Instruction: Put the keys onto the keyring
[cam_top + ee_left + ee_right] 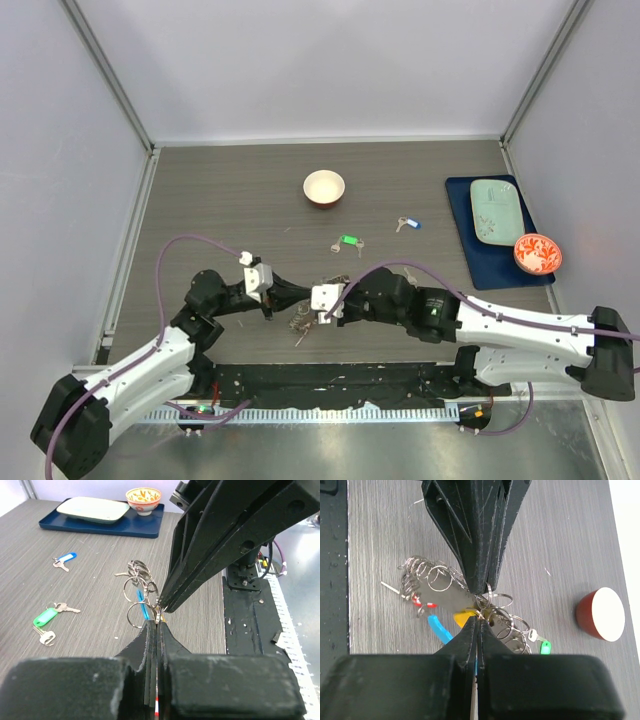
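My left gripper (pixel 298 298) and right gripper (pixel 308 302) meet tip to tip well above the table's near middle, both shut on the keyring (pixel 487 601). From that thin wire hangs a bunch of small split rings (pixel 139 587) with keys, plus the curved blue tag (pixel 439 629), a yellow tag (pixel 462 616) and a red tag (pixel 422 602). The bunch (pixel 303 322) sags below the tips. Three keys lie loose farther back, two with a green tag (pixel 347 241) and one with a blue tag (pixel 407 224).
A small white bowl (pixel 324 187) stands at the back middle. On the right lies a dark blue tray (pixel 505 272) holding a mint plate (pixel 495 210) and a red patterned bowl (pixel 537 253). A black strip (pixel 330 380) runs along the near edge.
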